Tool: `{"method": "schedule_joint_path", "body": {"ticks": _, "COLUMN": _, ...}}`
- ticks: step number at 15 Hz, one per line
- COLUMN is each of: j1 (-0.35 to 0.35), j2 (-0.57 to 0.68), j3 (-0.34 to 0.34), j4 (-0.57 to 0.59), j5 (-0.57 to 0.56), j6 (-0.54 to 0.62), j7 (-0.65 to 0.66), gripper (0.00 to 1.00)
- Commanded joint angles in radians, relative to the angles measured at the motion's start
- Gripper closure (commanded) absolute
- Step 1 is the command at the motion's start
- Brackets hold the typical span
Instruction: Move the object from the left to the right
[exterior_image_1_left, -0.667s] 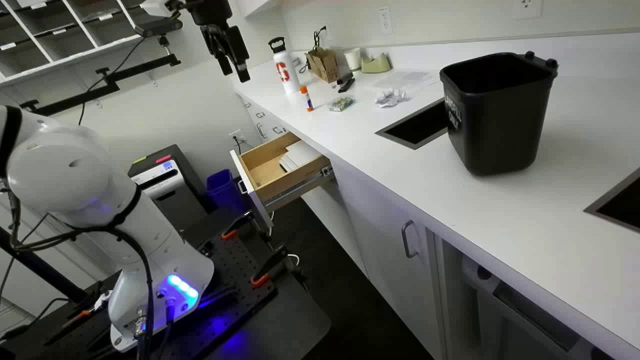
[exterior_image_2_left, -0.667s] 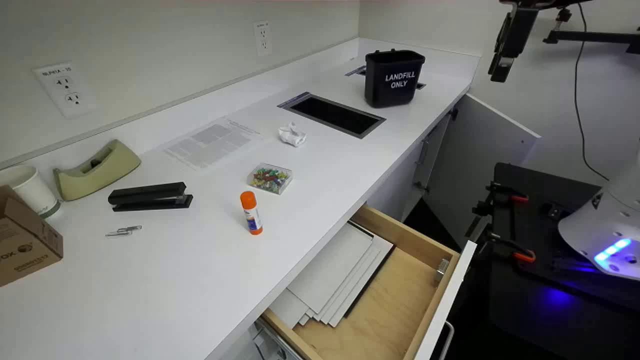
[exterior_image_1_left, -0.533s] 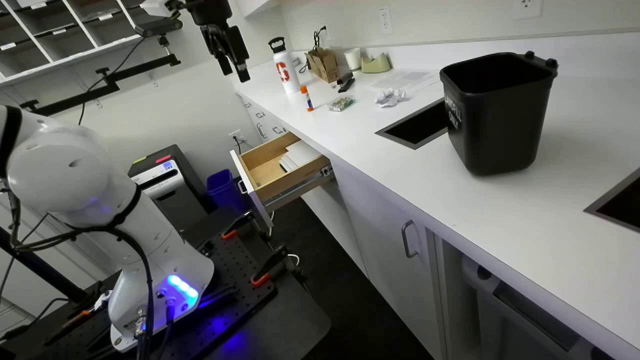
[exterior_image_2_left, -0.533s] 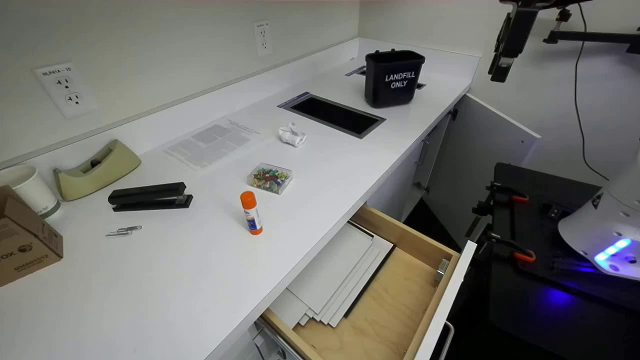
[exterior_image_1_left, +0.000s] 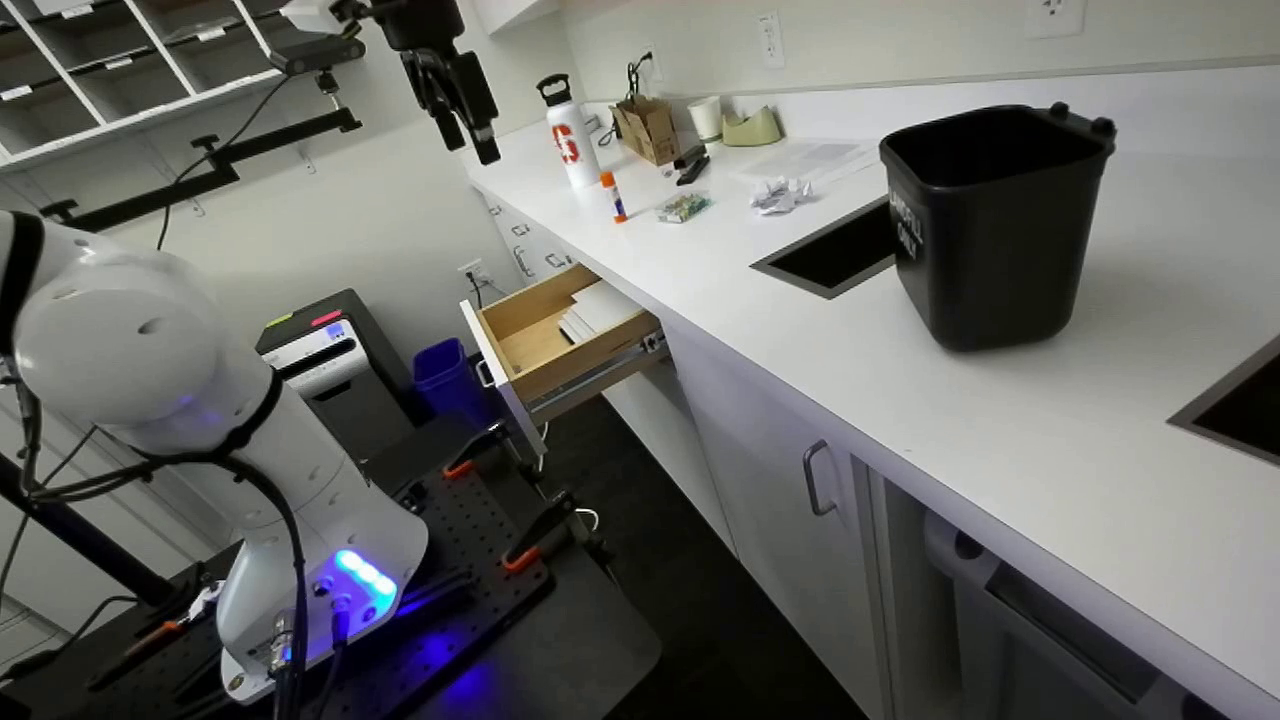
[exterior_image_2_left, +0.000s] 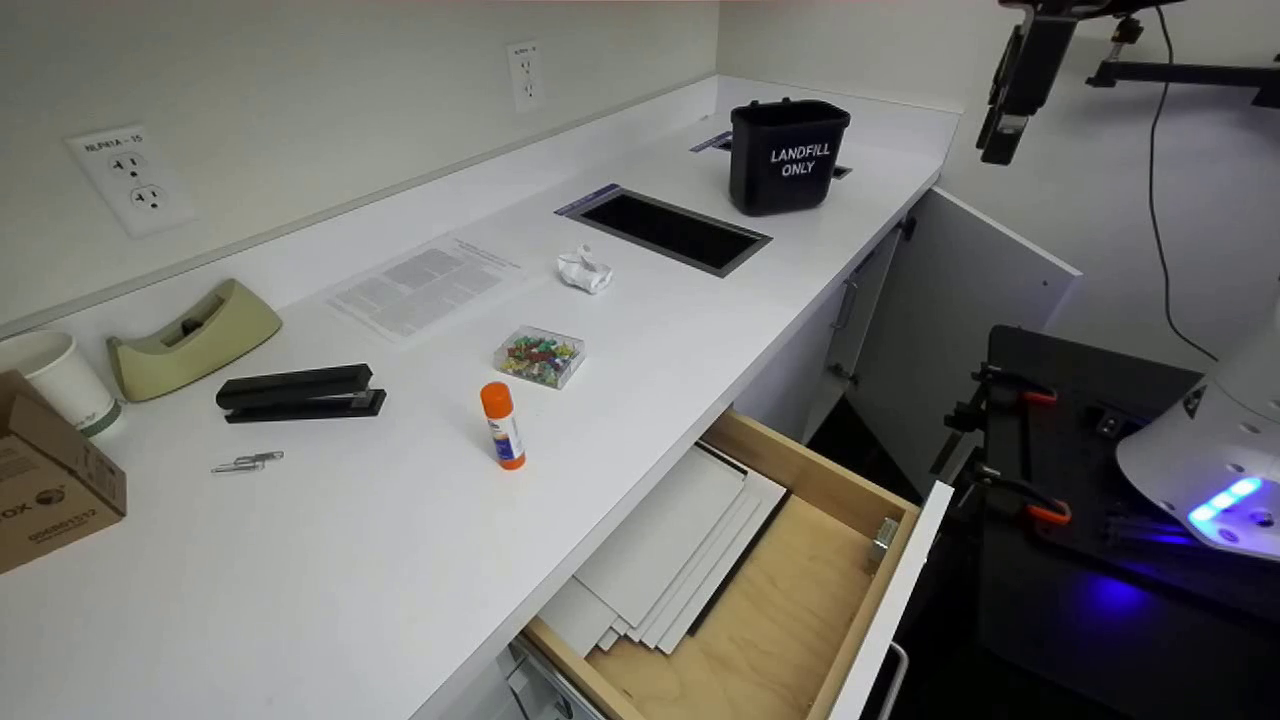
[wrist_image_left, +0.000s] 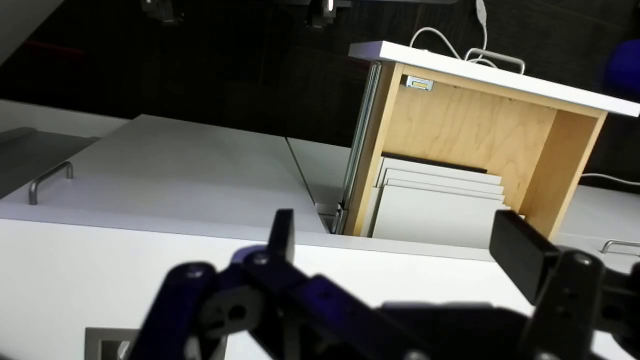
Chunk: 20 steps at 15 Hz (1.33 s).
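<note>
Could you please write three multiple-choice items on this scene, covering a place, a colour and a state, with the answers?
1. Where do the white panels lie?
A) On the floor
B) In the drawer
C) In the bin

2. What colour is the cap of the glue stick?
A) Orange
B) Green
C) Black

3. How does the gripper stand?
A) Shut, empty
B) Shut on the stapler
C) Open, empty

1 B: both exterior views show them there.
2 A: plainly orange in both exterior views.
3 C: the wrist view shows its jaws wide apart, nothing between them.
</note>
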Motion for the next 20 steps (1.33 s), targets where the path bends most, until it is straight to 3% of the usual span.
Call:
{"method": "schedule_joint_path", "body": {"ticks": 1, "j1": -0.007, "j2": 0.001, "j3": 0.005, "j4": 0.002, "j5": 0.003, "j6": -0.003, "j7": -0.004, "gripper": 0.00}}
{"method": "schedule_joint_path", "body": {"ticks": 5, "j1": 0.020, "j2": 0.133, "j3": 0.019, "j4": 0.082, "j5": -0.010, "j6": 0.098, "j7": -0.069, "gripper": 0.00}}
{"method": "schedule_joint_path", "body": {"ticks": 13, "j1": 0.055, "j2": 0.566, "j3": 0.164, "j4": 0.330, "j5": -0.113, "j6": 0.434, "j7": 0.003, "gripper": 0.00}}
{"method": "schedule_joint_path", "body": {"ticks": 14, "j1": 0.060, "j2": 0.590, "j3": 0.166, "j4": 0.350, "j5": -0.118, "j6": 0.443, "j7": -0.008, "gripper": 0.00}}
{"method": "schedule_joint_path", "body": {"ticks": 15, "j1": 0.060, "j2": 0.516, "j3": 0.156, "j4": 0.275, "j5": -0.097, "j6": 0.431, "j7": -0.016, "gripper": 0.00}}
{"method": "schedule_joint_path", "body": {"ticks": 20, "j1": 0.064, "j2": 0.597, "j3": 0.161, "j4": 0.343, "j5": -0.107, "j6": 0.440, "j7": -0.017, "gripper": 0.00}}
